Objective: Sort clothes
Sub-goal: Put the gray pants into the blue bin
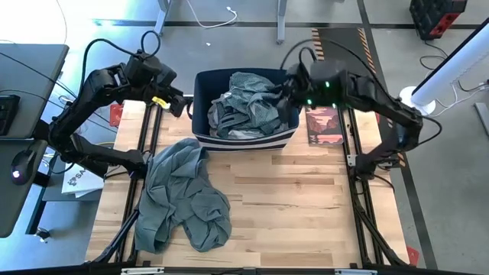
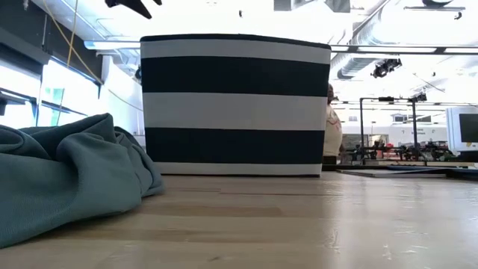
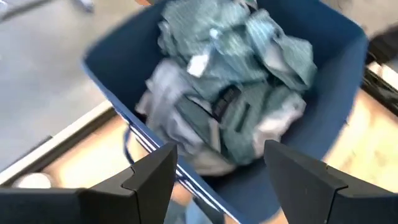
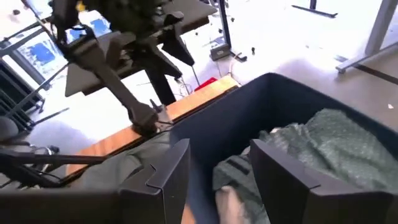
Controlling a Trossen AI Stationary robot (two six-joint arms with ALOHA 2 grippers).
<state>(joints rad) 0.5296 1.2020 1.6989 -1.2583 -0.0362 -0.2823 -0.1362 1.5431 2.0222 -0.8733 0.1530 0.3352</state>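
A navy bin with white stripes (image 1: 202,84) stands at the table's far middle and shows in the upper middle of the low view (image 2: 235,104). In it lies a heap of clothes (image 1: 248,107), grey-green and pale grey (image 3: 236,93). One more grey-green garment (image 1: 183,195) lies crumpled on the wood at the near left (image 2: 67,172). My left gripper (image 1: 182,103) hovers open beside the bin's left rim, raised above it and tipped down toward the heap (image 3: 217,168). My right gripper (image 1: 286,93) hovers open over the bin's right rim with nothing between its fingers (image 4: 221,168).
A red-brown flat book (image 1: 325,126) lies right of the bin. Papers (image 1: 76,179) sit off the table's left edge. A person (image 2: 331,134) stands in the room behind the bin. Bare wood spans the table's near middle and right.
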